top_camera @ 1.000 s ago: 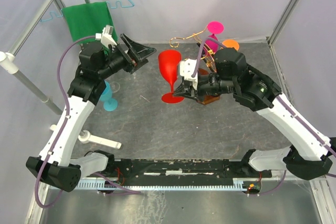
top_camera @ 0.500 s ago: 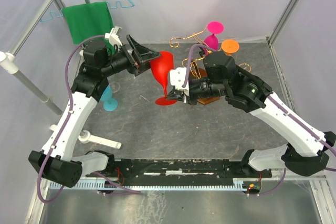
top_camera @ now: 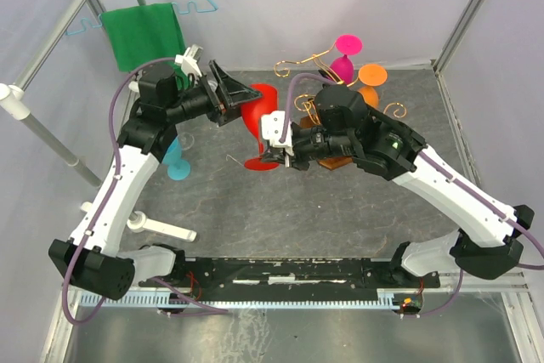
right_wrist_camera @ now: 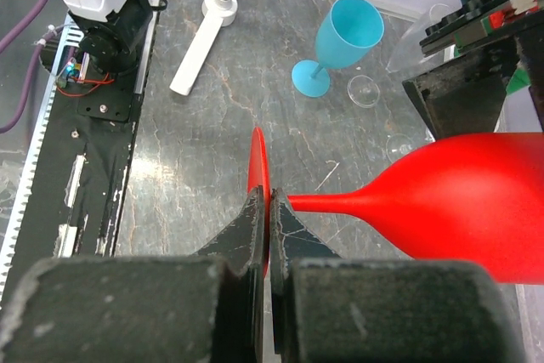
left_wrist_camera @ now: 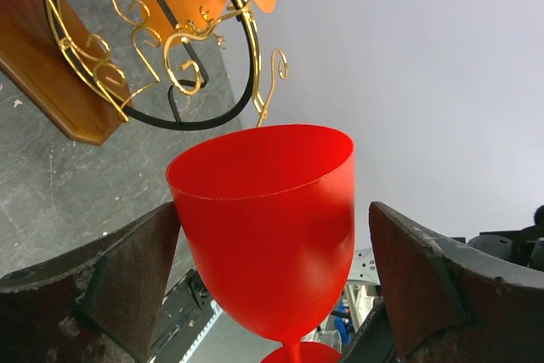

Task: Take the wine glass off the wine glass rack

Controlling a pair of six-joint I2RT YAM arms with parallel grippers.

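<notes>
The right gripper (right_wrist_camera: 270,203) is clenched on the thin round foot of the red wine glass (right_wrist_camera: 463,206), its two fingers pinching the disc edge-on at the lower middle of the right wrist view. The stem runs sideways from there toward the right of that view, where the bowl fills the edge of the frame. In the top view the glass sits at the centre, lying tilted over the grey table (top_camera: 340,210), just left of the wine glass rack (left_wrist_camera: 64,91) and off its gold wire arms.

The left gripper (left_wrist_camera: 272,210) is spread wide, one finger on each side of the red bowl. The finger on the left of the left wrist view is right at the bowl's wall, though whether it touches cannot be told; the finger on the right stands apart from it.

A pink glass (top_camera: 344,50) and an orange glass (top_camera: 372,76) hang at the rack's far side. A blue glass (right_wrist_camera: 344,36) stands on the table at the left of the top view.
</notes>
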